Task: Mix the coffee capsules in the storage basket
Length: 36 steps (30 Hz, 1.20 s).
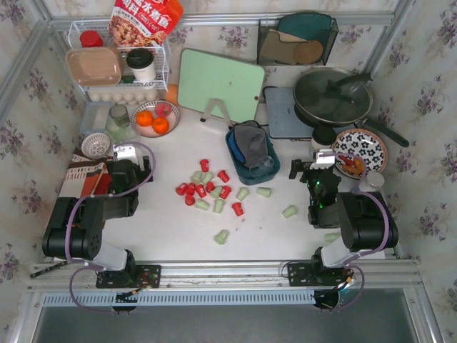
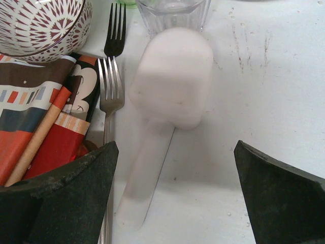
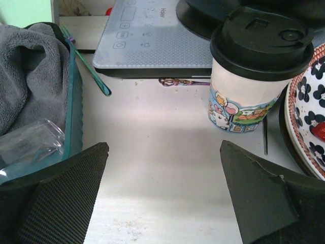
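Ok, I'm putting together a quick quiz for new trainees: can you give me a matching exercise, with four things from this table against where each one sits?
Things:
1. grey cloth
2. coffee capsules
3. oranges
4. paper cup

Places:
A. loose on the table
B. in a bowl
C. inside the basket
D. next to the flowered plate

Pairs: 1-C, 2-A, 3-B, 4-D

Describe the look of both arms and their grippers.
Both the left arm and right arm are black with pale base links and looping lavender cables. A green light glows on the right arm. The fingers are black, wedge-shaped, textured.
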### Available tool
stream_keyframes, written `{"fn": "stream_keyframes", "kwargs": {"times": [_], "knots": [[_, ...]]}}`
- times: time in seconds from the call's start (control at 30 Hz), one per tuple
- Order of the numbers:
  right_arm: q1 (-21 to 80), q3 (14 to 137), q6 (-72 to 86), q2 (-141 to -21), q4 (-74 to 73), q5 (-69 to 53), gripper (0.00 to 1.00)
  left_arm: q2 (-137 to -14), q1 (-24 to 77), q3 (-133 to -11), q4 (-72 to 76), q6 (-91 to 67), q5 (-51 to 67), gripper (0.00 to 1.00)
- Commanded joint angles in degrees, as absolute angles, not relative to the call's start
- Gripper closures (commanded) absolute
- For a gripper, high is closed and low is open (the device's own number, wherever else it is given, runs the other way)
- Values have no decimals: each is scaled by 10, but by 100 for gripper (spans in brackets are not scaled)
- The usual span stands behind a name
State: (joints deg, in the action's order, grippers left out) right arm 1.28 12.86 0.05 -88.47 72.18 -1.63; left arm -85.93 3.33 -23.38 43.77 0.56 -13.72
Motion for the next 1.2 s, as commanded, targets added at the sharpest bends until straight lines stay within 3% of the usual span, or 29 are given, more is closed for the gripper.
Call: {"fn": "stream_keyframes", "kwargs": {"times": [0.0,1.17], "knots": [[13,127,3,-883,737,-13,0,-860,33,-236,445,2,-134,0],[14,126,12,-883,739,13,0,-860,33,-237,444,2,-133,0]]}}
